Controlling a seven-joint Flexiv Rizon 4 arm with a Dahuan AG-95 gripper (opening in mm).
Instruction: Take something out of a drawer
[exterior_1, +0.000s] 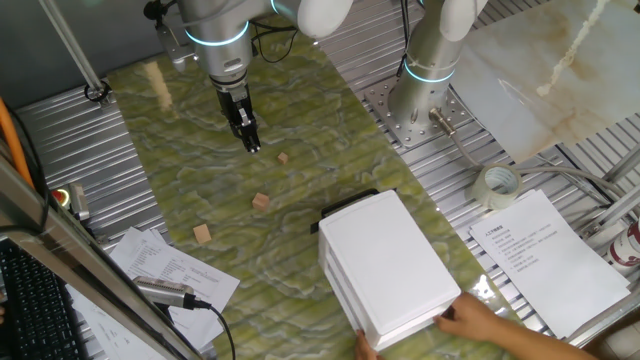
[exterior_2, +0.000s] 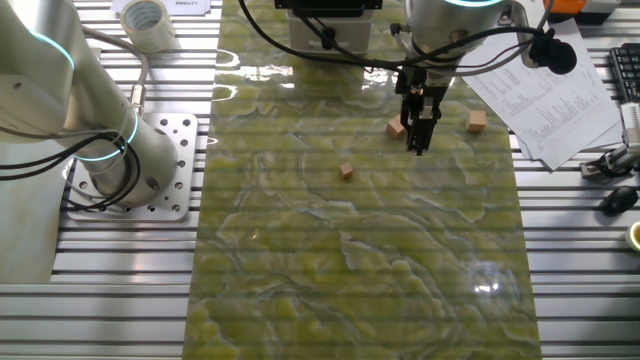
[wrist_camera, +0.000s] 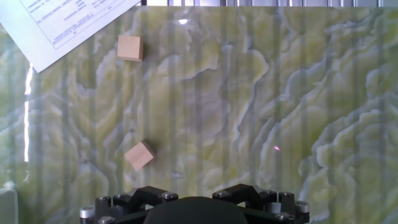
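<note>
Green marbled mat bearing three small light-brown wooden cubes, nearest cube just beside the black two-finger gripper, whose fingers appear open and empty; white cabinet's drawer shut.

The white cabinet showed its top and its shut drawer fronts, so its contents were hidden. A hand at its corner was cut off by the picture's edge. In the hand view the end effector's fingertips lay out of sight.
</note>
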